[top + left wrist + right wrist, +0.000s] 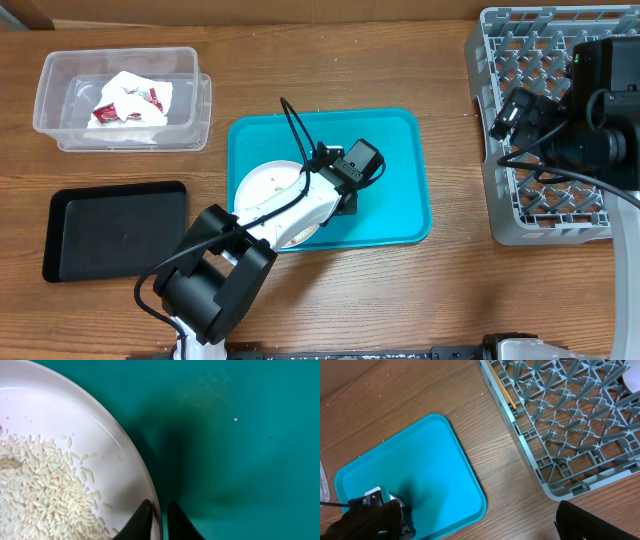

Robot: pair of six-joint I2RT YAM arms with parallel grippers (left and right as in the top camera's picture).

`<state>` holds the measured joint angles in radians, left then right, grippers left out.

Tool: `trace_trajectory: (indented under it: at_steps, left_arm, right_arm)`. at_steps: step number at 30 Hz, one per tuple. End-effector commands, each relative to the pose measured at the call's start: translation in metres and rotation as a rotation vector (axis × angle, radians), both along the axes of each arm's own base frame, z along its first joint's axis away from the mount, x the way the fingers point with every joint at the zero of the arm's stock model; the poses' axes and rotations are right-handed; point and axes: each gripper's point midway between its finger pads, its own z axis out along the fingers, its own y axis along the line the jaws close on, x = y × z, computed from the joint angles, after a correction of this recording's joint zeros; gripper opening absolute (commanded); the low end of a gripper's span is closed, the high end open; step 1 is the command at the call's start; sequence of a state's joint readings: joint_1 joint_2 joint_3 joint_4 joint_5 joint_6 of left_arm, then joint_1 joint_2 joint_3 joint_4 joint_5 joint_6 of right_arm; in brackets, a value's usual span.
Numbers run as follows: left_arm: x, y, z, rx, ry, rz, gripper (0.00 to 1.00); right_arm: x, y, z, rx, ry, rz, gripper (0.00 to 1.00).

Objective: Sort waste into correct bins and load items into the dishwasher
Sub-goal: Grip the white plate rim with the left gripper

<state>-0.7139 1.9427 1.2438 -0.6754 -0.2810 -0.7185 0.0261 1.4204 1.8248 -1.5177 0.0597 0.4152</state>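
The left gripper (pixel 160 522) is clenched on the white plate's (pixel 75 425) rim, with rice (pixel 45 490) at nine o'clock from its fingertips. The right gripper (pixel 512 115) hangs released over the grey dish rack (pixel 545 215).

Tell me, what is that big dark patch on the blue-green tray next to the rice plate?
Left wrist view: a soft-edged shadow on the teal tray, beside the rim of the plate, probably from the left gripper above it; its fingers look dark and blurry, the rice sharp. Right wrist view: the same shade shows fainter on the tray.
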Motion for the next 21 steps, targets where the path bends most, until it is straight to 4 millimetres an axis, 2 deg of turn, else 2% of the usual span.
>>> trace_trajectory:
  at_steps: [1,6,12,21]
  left_arm:
    - [-0.004,0.003,-0.008,0.03,0.011,-0.012,0.13]
    - [-0.004,0.003,-0.008,0.033,0.011,-0.02,0.05]
    - [-0.006,0.005,-0.002,0.055,0.033,-0.026,0.04]
    - [-0.004,0.009,0.03,0.108,0.06,-0.01,0.04]
  right_arm:
    - [0.0,-0.002,0.003,-0.003,-0.014,-0.01,1.0]
    - [0.0,-0.002,0.003,-0.002,-0.014,-0.01,1.0]
    - [0.0,-0.002,0.003,-0.003,-0.014,-0.01,1.0]
    - [0.0,-0.002,0.003,-0.002,-0.014,-0.01,1.0]
